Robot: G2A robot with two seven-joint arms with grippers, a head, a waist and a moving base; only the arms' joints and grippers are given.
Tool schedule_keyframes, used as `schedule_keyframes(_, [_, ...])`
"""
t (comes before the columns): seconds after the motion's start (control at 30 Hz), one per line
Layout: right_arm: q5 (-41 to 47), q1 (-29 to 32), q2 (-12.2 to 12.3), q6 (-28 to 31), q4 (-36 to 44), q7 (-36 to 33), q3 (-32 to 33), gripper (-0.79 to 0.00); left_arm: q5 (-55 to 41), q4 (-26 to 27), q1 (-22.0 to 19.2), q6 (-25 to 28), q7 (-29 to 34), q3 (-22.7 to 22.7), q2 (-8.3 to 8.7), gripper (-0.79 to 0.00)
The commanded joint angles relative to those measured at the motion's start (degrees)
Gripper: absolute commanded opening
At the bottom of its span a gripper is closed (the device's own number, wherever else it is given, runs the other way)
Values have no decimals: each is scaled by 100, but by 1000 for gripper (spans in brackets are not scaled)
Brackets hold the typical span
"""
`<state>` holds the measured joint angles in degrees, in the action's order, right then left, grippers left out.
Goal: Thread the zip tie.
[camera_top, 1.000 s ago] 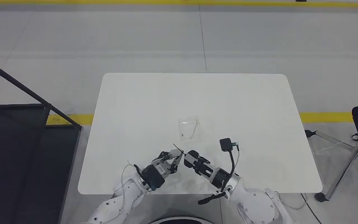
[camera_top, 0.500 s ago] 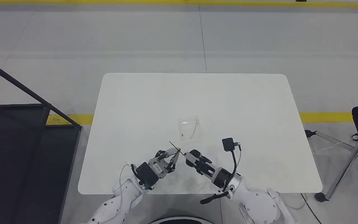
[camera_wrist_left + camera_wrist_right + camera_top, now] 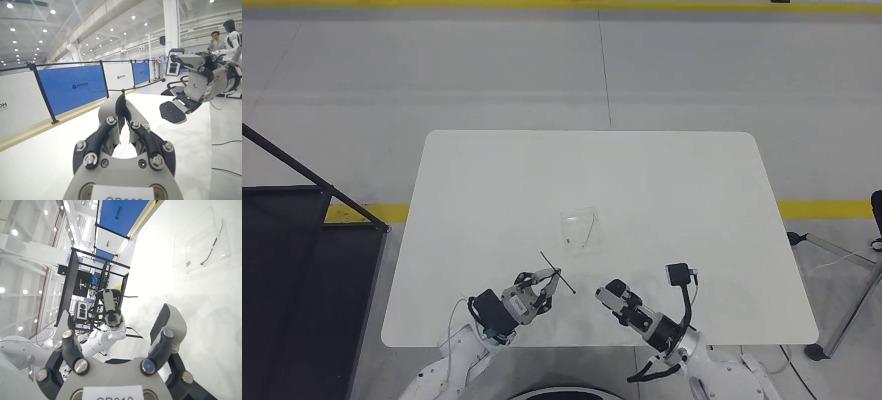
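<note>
Left gripper (image 3: pixel 122 103): pads were closed on the zip tie (image 3: pixel 102 90) near its mid-length. The tie was held level above the table (image 3: pixel 692 180), with both ends free and straight. Right gripper (image 3: pixel 115 311): fingers were spread wide, held nothing, and stood near the tie without touching it. Step, as judged: tie presented, threading not yet begun, no loop formed. Next move probably called for the right gripper to take one free end and bend it round until the tail met the head's slot squarely.
</note>
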<state>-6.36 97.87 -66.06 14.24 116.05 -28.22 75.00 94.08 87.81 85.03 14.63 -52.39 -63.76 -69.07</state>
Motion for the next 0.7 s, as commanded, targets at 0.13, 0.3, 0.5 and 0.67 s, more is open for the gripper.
schedule_keyframes(0.13, [-1,0,0,0,0,-1,0,0,1,0,0,-1,-1,0,0,-785])
schedule_keyframes(0.3, [331,-226,-12,105,-214,-101,-52,0,-1014,63,-53,445,234,31,-52,-785])
schedule_keyframes(0.5, [710,-815,-25,1297,-1037,-478,-168,0,-2292,-20,-227,1153,609,122,-125,-785])
schedule_keyframes(0.67, [766,-1047,-35,1619,-1417,-545,-247,0,-2749,-66,-289,1703,766,153,-135,-785])
